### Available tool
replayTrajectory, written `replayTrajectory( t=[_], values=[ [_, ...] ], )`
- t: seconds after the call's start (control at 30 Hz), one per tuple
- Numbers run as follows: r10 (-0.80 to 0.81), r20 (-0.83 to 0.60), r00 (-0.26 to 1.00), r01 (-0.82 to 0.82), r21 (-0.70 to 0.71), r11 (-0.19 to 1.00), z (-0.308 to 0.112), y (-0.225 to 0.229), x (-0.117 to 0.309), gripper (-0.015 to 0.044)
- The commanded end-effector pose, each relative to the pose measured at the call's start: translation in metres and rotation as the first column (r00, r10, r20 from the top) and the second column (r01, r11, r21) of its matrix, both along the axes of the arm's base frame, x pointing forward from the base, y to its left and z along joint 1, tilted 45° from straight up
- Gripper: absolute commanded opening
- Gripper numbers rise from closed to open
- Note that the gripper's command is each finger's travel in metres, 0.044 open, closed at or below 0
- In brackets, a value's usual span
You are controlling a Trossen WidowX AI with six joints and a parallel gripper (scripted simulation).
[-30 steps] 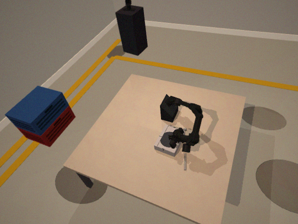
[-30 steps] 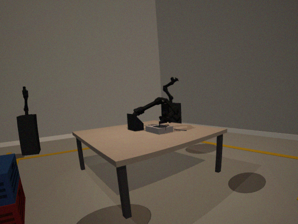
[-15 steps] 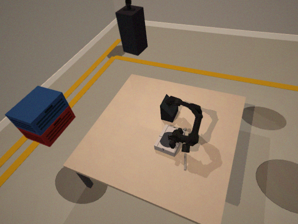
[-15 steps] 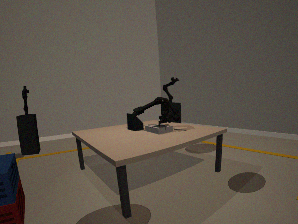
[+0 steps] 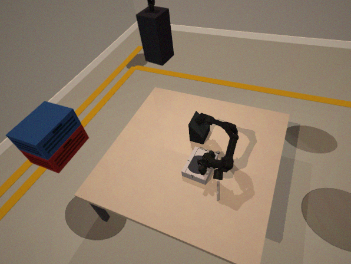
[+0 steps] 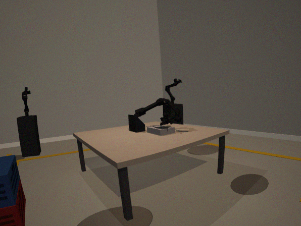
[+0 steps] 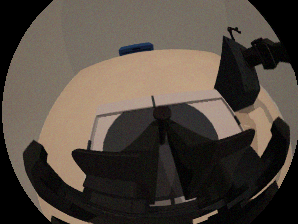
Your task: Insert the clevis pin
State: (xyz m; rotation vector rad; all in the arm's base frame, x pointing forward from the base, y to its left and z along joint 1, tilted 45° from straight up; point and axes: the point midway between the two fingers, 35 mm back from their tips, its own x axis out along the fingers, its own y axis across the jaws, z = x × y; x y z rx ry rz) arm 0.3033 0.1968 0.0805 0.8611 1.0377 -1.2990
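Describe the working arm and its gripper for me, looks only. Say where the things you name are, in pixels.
The arm (image 5: pixel 231 147) (image 6: pixel 151 106) is black all over, slim-linked with bulkier joints. Its gripper (image 7: pixel 161 124) is black too: two broad, angular fingers tapering to narrow tips. No sleeve, coloured marking or loose cable can be made out in these dim views.
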Motion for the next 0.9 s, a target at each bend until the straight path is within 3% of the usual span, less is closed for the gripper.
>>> replayTrajectory(
  t=[0.0, 0.87],
  values=[
    [0.005, -0.001, 1.000, -0.005, -0.004, 1.000, -0.0015, -0.0007, 0.0008, 0.0000],
    [0.003, -0.001, 1.000, -0.003, -0.003, 1.000, -0.0015, 0.0004, 0.0004, 0.0000]
  ],
)
